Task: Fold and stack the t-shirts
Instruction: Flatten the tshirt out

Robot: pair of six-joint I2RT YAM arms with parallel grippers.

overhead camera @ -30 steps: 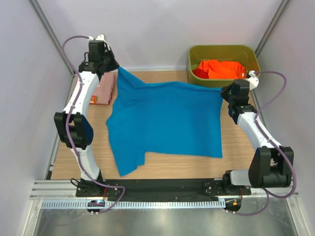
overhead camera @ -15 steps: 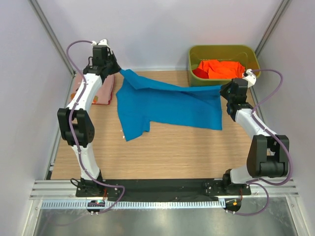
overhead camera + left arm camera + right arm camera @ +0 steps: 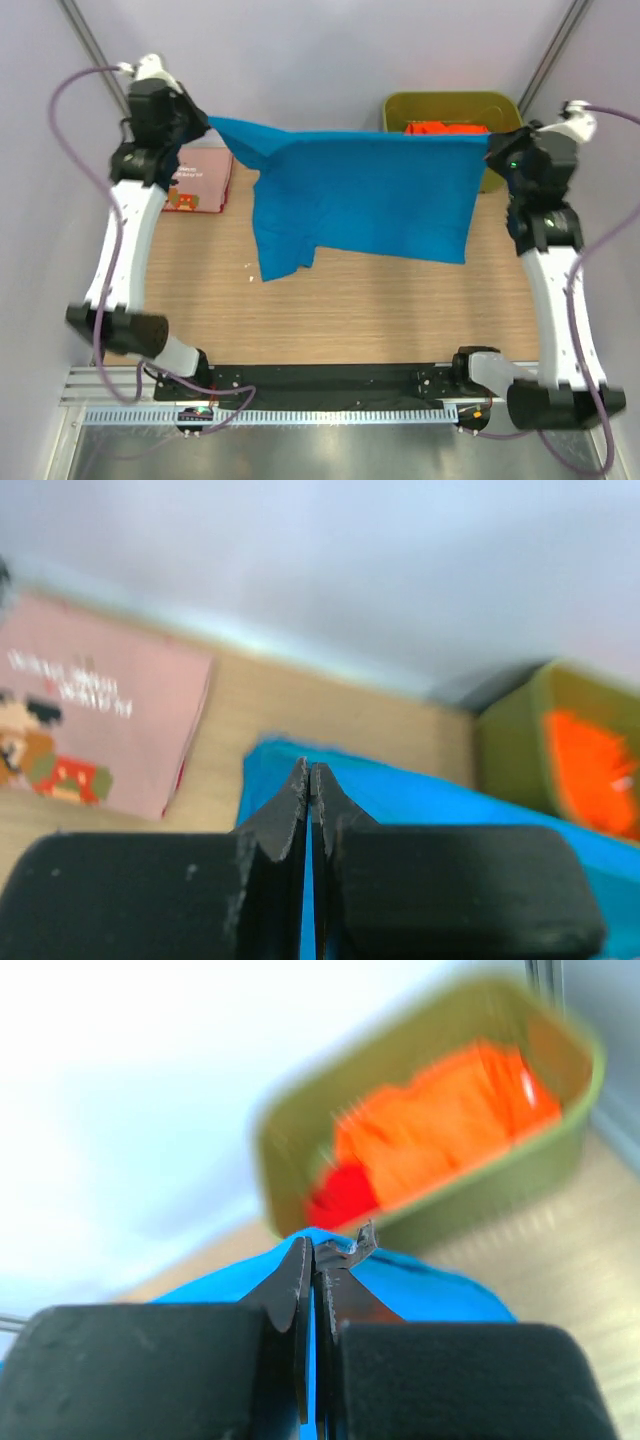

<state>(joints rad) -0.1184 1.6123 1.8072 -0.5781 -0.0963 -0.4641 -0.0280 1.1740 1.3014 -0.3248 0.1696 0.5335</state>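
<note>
The blue t-shirt [image 3: 365, 195] hangs in the air, stretched between both grippers above the table. My left gripper [image 3: 207, 125] is shut on its left top corner; the cloth shows between the pads in the left wrist view [image 3: 310, 780]. My right gripper [image 3: 492, 145] is shut on its right top corner, seen in the right wrist view [image 3: 315, 1255]. The shirt's lower edge and one sleeve [image 3: 285, 255] dangle over the wood. The folded pink t-shirt [image 3: 200, 180] with cartoon print lies at the far left and shows in the left wrist view [image 3: 90, 715]. Orange and red shirts [image 3: 440, 1130] lie in the bin.
The olive-green bin [image 3: 500, 108] stands at the far right corner, partly hidden behind the blue shirt. The wooden table [image 3: 350, 320] lies below. Grey walls close in left, right and back. A black rail [image 3: 330, 380] runs along the near edge.
Both arms have risen and spread apart, lifting the blue shirt off the table until it hangs stretched in the air. The pink shirt has not moved.
</note>
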